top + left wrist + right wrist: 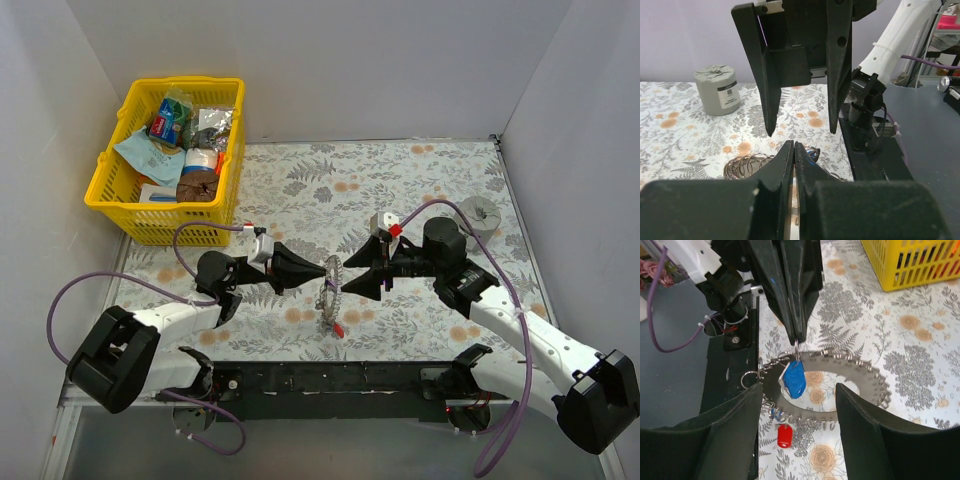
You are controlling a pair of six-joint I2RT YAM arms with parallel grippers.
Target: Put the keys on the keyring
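Upper left of the top view: yellow basket (160,228), crowded with packets (150,152) and a brown jar (197,186); no keys seen inside. Mid-frame, over the counter (420,180): left gripper (796,340), jaws clenched on the upper rim of the keyring (860,372), holding it upright. Right gripper (346,282) released, jaws spread. Thin, stiff, light metal, probably slippery; best pinched at the rim. Blue key (796,381) hanging on it; red key (784,435) lower. Both tiny, likely fiddly.
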